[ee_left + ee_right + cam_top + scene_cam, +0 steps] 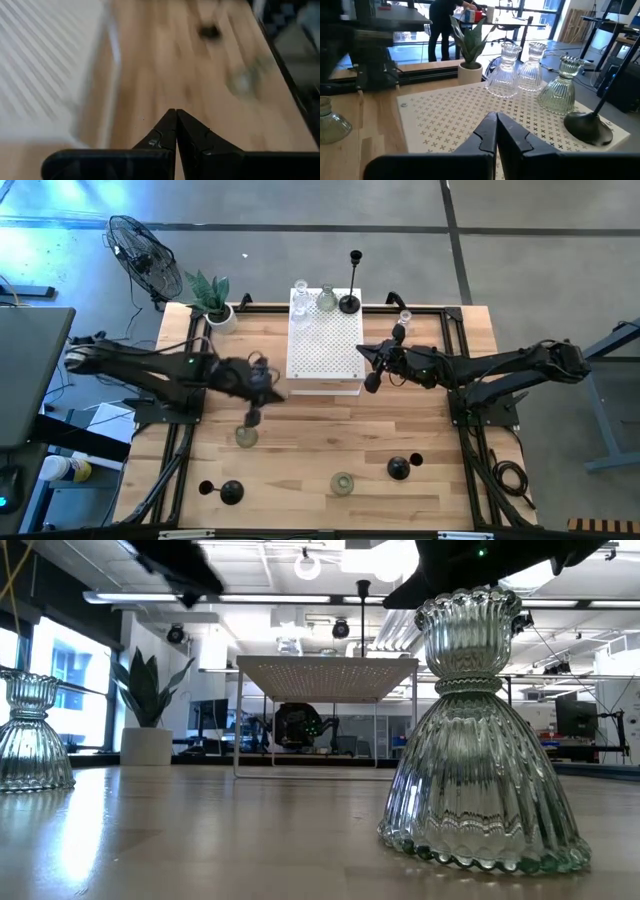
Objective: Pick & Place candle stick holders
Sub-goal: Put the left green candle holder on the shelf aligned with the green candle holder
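From above, the white box (pixel 324 347) sits at the back middle of the tabletop (pixel 320 440). On its far edge stand two clear glass holders (pixel 300 297), a greenish glass holder (pixel 326 299) and a black holder with a tall thin stem (pixel 350 302). Another clear holder (pixel 404 318) stands at the box's right, near the back rail. A potted plant (pixel 213 302) is at the back left. On the open wood lie a greenish holder (pixel 246 436) at the left, another (pixel 342 483) near the front middle, a black holder (pixel 231 492) at the front left and a black one (pixel 398 468) at the front right. The left gripper (pixel 262 392) hangs blurred just left of the box; the right gripper (pixel 374 377) hangs just right of it.

At table height, a ribbed glass holder (pixel 480 740) fills the right side, and a second one (pixel 28 732) is cut off at the left edge. The box stands behind, and the arms show only as dark shapes at the top.

The left wrist view is smeared: the left fingers (pixel 165 134) meet tip to tip, closed on nothing, over wood beside the box's edge.

In the right wrist view the right fingers (pixel 487 131) are likewise closed and empty above the box top, facing the three glass holders and the black base (pixel 587 127), whose stem runs out of the picture. A person (pixel 442 25) stands far behind.
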You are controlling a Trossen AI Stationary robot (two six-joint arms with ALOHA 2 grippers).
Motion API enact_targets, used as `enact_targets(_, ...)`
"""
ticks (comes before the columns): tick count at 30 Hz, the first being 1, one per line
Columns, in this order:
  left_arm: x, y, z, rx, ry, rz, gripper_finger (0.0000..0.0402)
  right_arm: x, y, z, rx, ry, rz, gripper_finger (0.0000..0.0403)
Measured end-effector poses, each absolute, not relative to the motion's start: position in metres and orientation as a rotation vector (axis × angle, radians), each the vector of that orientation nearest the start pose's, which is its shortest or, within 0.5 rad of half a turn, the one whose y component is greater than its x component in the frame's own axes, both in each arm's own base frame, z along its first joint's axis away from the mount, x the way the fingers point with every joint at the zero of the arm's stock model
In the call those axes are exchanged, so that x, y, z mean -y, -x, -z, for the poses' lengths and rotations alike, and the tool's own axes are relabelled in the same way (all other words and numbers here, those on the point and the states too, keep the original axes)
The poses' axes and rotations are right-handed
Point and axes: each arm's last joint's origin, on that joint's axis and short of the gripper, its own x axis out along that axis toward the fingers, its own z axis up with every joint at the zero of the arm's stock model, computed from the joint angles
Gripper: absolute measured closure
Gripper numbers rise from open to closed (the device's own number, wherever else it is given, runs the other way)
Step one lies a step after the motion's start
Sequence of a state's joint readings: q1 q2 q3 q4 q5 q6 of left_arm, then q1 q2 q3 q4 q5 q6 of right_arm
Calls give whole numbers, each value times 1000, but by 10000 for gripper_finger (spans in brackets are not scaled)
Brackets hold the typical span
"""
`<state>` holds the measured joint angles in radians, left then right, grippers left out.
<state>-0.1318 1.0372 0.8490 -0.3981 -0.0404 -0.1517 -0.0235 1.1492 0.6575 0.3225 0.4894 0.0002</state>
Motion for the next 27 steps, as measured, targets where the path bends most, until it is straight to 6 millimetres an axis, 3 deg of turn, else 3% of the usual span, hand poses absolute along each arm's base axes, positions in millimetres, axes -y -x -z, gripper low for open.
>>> enact_targets(4,51,-198,-294,-799,117,-4,396,19,-248,-266,-168,40,511,403)
enact_targets(7,67,-190,-290,-921,156,-17,371,19,-248,-265,-171,40,510,403)
enact_targets(14,90,-176,-283,-1069,304,-92,237,19,-248,-265,-172,40,508,403)
enact_targets(20,98,-175,-274,-1148,313,-145,117,19,-248,-265,-177,41,500,403)
enact_targets(24,99,-177,-265,-1210,259,-196,66,19,-248,-265,-179,41,493,403)
enact_targets(27,100,-178,-259,-1250,226,-227,50,19,-248,-265,-180,40,481,403)
